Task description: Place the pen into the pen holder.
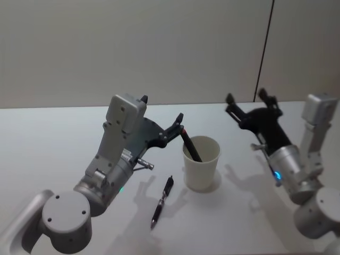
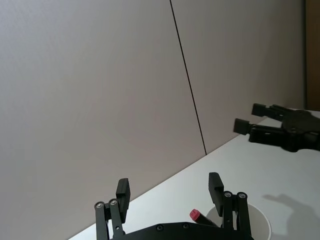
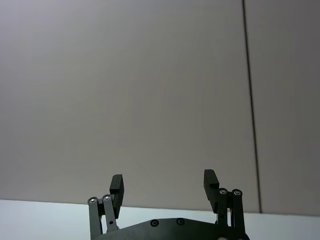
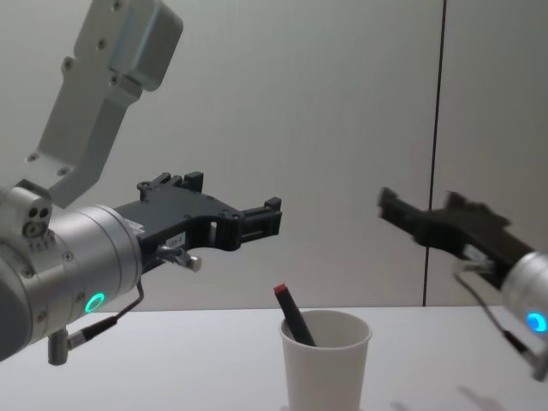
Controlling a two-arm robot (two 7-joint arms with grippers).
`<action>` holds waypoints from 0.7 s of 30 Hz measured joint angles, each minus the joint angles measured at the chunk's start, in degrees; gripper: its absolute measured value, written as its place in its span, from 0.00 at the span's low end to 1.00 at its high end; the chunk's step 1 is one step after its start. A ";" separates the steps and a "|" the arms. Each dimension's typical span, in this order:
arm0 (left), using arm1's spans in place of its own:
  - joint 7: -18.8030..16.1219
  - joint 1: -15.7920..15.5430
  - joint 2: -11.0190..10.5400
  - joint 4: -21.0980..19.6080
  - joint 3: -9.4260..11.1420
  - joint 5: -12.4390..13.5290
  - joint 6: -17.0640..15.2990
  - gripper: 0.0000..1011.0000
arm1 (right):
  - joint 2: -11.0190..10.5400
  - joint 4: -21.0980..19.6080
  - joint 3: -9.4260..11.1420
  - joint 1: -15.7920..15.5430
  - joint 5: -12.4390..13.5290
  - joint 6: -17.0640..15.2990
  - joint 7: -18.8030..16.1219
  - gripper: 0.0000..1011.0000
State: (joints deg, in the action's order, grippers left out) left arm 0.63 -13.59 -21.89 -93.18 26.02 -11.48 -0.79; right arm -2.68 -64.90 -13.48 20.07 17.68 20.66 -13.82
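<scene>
My left gripper (image 1: 178, 126) hovers just over the pen holder (image 1: 202, 171), jaws apart. The pen (image 1: 190, 146) leans inside, seemingly free of them. If I brush it while retreating, the cup may tip. The right gripper (image 1: 245, 99) is moving, jaws apart. A second pen (image 1: 162, 202) lies on the counter (image 1: 58, 138).

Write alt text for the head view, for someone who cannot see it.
A dark pen with a red end leans inside a white paper cup on a white table, with the left gripper just above it, jaws open. A second pen lies on the table beside the cup; the right gripper hovers open farther right.
</scene>
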 joint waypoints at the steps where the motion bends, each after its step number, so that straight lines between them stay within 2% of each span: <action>1: 0.00 0.00 0.00 0.00 0.00 0.00 0.00 0.99 | -0.80 -3.05 0.49 -1.66 -0.15 -2.02 1.84 0.99; 10: 0.00 0.00 0.00 0.00 0.00 0.00 0.00 0.99 | -4.09 -13.25 2.12 -8.23 -0.84 -9.71 7.94 0.99; 21: 0.00 0.00 0.00 0.00 0.00 0.00 0.00 0.99 | -6.23 -19.61 3.18 -12.64 -1.44 -14.43 11.40 0.99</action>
State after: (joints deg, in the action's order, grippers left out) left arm 0.63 -13.59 -21.89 -93.18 26.02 -11.48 -0.79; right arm -8.91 -84.52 -10.31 7.43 16.24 6.23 -2.42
